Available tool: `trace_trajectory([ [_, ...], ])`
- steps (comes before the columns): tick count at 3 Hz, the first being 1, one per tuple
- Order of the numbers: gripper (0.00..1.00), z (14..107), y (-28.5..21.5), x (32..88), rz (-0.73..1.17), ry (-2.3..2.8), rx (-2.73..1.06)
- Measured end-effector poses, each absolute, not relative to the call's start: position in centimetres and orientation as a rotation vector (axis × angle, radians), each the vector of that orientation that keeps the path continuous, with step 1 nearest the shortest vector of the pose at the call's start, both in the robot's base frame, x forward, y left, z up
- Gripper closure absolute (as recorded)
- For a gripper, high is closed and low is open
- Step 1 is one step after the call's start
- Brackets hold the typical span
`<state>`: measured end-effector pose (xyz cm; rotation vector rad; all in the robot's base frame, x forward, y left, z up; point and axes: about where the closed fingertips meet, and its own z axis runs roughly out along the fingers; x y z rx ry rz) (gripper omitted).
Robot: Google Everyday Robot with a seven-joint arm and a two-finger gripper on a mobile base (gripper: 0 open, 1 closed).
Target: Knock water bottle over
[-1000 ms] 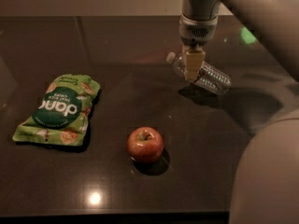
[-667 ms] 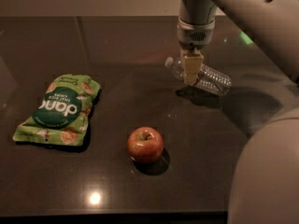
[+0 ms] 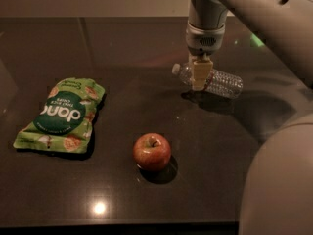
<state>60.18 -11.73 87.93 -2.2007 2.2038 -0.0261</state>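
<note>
The water bottle (image 3: 222, 82) is a small clear ribbed plastic bottle with a white cap. It is tilted over the dark table, cap end still raised and pointing left, at the right back. My gripper (image 3: 200, 78) hangs straight down from the arm and stands in front of the bottle's neck end, hiding part of it. Its pale fingers (image 3: 199, 72) are wide open, with nothing held between them.
A red apple (image 3: 152, 152) sits in the middle front of the dark table (image 3: 127, 48). A green chips bag (image 3: 62, 114) lies flat at the left. My robot's pale body (image 3: 281, 180) fills the right front corner.
The gripper has opened at the tilted bottle. The bottle's cap end has come down; the apple and bag stay where they were.
</note>
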Motion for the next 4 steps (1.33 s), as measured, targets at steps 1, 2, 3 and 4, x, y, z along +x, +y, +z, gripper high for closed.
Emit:
trace_trajectory([
  [1,0.0,87.8,-11.8,60.0,0.014,2.204,-2.185],
  [2,0.0,87.7,-11.8,60.0,0.07,2.205,-2.154],
  [3,0.0,87.5,-11.0,61.0,0.133,2.173,-2.066],
  [4,0.0,87.5,-11.0,61.0,0.133,2.173,-2.066],
])
